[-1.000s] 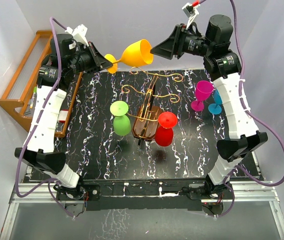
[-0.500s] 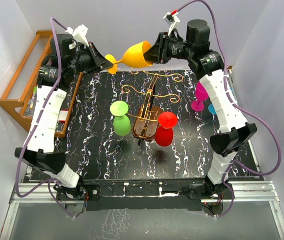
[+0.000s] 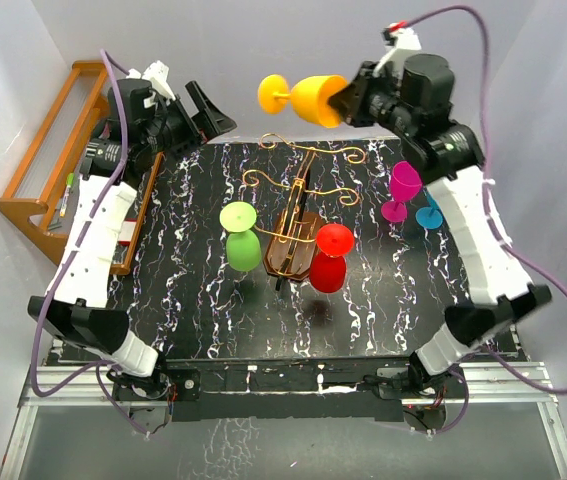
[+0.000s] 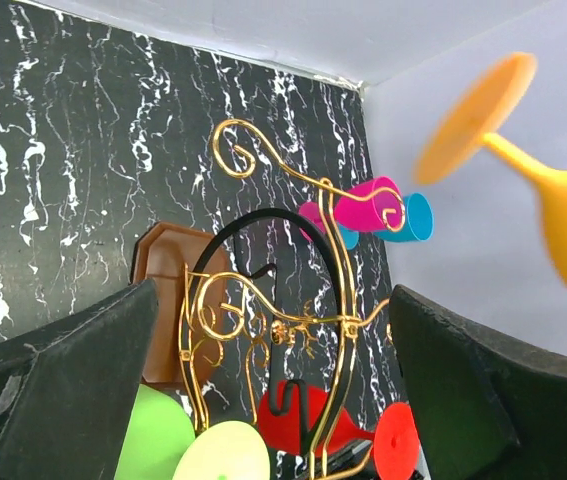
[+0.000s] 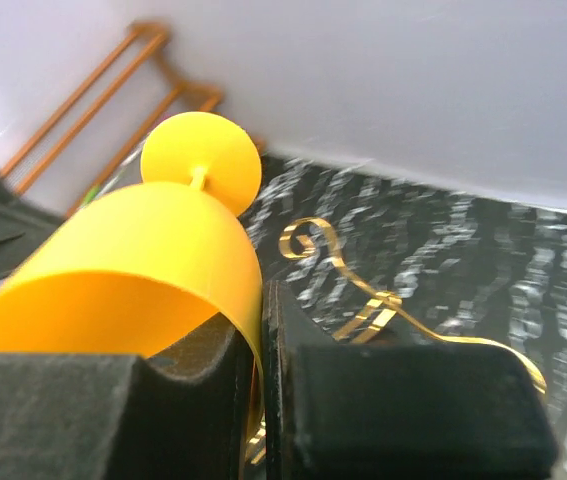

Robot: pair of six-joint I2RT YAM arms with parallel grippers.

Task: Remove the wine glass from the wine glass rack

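**Yellow glass off the rack, held in the air by the right gripper**

- Yellow wine glass (image 3: 308,97) is seen on its side in the air, above the far edge of the table (image 3: 193,310). Its foot is turned to the left and it is apart from the rack's wire.
- Right gripper (image 3: 348,98) is clamped on the rim of the bowl. In the right wrist view, one finger (image 5: 403,400) is seen outside the yellow wall and the other inside.
- Left gripper (image 3: 208,110) is spread wide with nothing held. It is raised at the far left, well apart from the glass.
- Wine glass rack (image 3: 298,215) stands mid-table, a gold wire post on a brown base.
- Green glass (image 3: 240,240) is noted at the rack's left and red glass (image 3: 329,258) at its right, both close against it. Whether they hang from the wire cannot be told.
- Pink glass (image 3: 403,188) and blue glass (image 3: 430,212) are just beside each other at the right of the table.
- Wooden shelf (image 3: 53,170) is at the left. Small items are seen on it, too small to name
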